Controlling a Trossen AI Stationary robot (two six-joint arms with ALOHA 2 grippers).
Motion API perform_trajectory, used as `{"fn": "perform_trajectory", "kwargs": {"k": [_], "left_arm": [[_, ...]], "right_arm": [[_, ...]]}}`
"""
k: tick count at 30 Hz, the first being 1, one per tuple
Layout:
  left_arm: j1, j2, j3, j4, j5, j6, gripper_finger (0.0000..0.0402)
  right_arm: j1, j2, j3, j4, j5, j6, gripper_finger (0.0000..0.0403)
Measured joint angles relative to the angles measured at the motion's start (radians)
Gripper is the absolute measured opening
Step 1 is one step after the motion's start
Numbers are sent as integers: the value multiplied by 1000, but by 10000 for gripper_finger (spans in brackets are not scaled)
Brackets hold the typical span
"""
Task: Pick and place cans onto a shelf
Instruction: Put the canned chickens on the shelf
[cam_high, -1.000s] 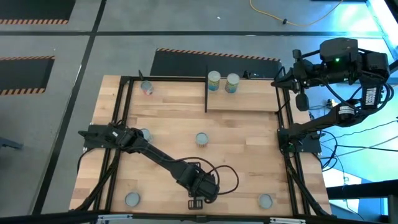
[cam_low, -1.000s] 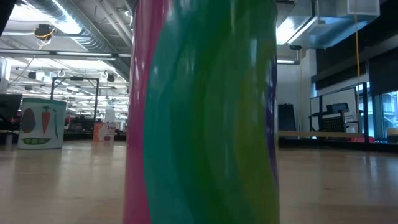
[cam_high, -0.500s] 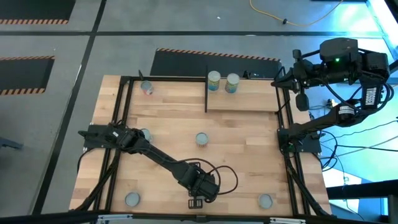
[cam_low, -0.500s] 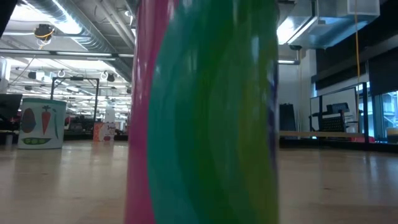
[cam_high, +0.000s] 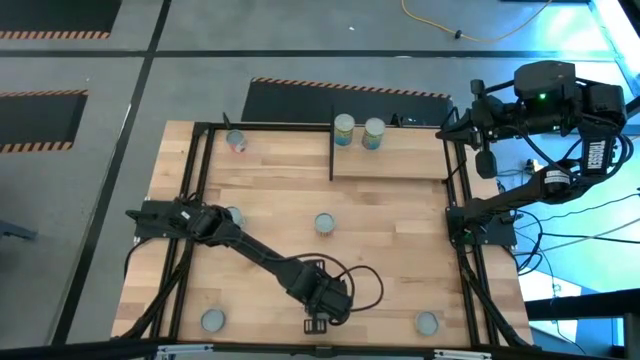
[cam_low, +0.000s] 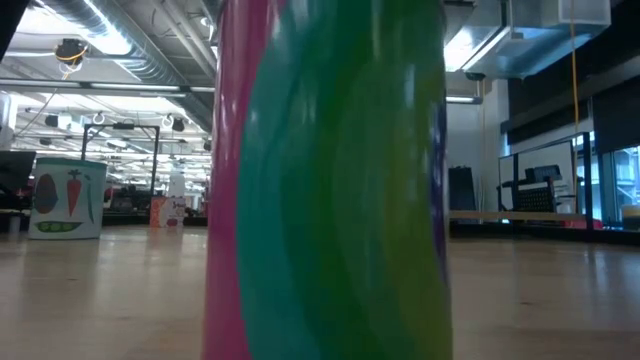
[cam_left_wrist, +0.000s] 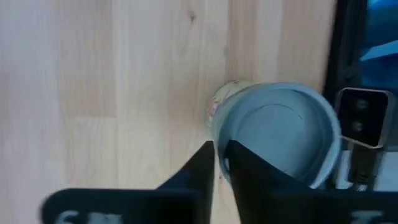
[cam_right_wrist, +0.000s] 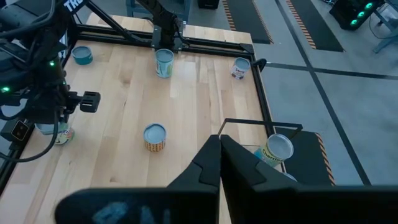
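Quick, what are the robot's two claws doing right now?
Left gripper: closing, fingertips astride a can's rim.
Right gripper: shut, empty, raised off the table's side.

No words, brands or numbers are legible here, except the letters TR on an arm. The nearest thing to a label is on a can (cam_low: 68, 198) in the low view: printed pictures of a carrot, a dark vegetable and peas, without readable lettering.

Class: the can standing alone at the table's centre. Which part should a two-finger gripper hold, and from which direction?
Take the can by its curved side wall, pinching opposite sides, probably descending from straight above. It stands upright, round lid up, with bare table all around, so nothing blocks the approach.
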Motion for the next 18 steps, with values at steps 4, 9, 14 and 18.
{"fn": "perform_trajectory", "kwargs": {"k": [4, 9, 14, 18], "left_arm": [[11, -5, -25, 4, 47, -20, 8], [27, -9, -15, -6, 38, -13, 4], [63, -5, 61, -69, -7, -8, 2], [91, -5, 163, -184, -87, -4, 2]], "right_arm": [[0, 0, 0, 0, 0, 0, 10], [0, 0, 0, 0, 0, 0, 10], [0, 0, 0, 0, 0, 0, 10], [0, -2, 0, 0, 0, -3, 10]]}}
